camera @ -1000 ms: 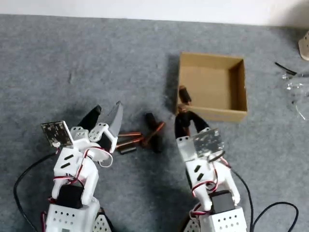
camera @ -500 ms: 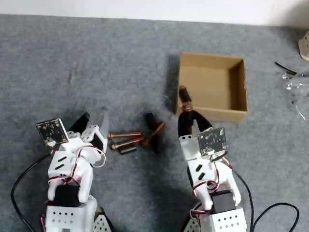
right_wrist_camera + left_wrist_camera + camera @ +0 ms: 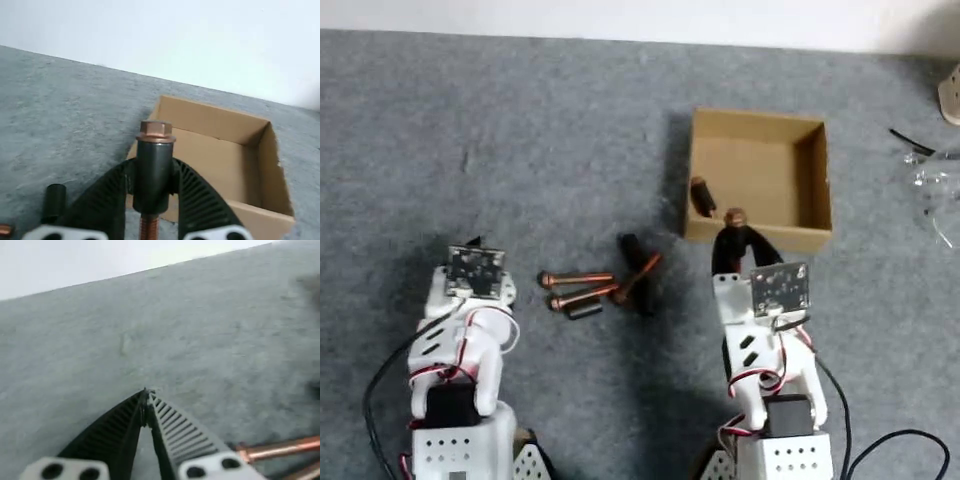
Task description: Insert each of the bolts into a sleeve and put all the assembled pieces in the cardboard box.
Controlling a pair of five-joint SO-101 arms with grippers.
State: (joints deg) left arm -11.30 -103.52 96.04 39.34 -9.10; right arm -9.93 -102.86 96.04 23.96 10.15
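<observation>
Right gripper (image 3: 736,240) pinches sleeve (image 3: 152,167) with bolt (image 3: 155,129) through it, upright, at the near wall of box (image 3: 760,236).

Risk: if released here, the piece may clip the wall and drop onto bench (image 3: 520,120); the bolt could also slip out.

Left gripper (image 3: 146,399) pressed together, empty, front-left.

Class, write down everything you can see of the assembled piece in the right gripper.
The assembled piece is a dark, smooth cylindrical sleeve with a copper-coloured bolt through it. The hexagonal flanged head sits on top and the threaded shank sticks out below. It stands upright, clamped at the sleeve between the ribbed black fingers of the right gripper, by the front wall of the cardboard box.
</observation>
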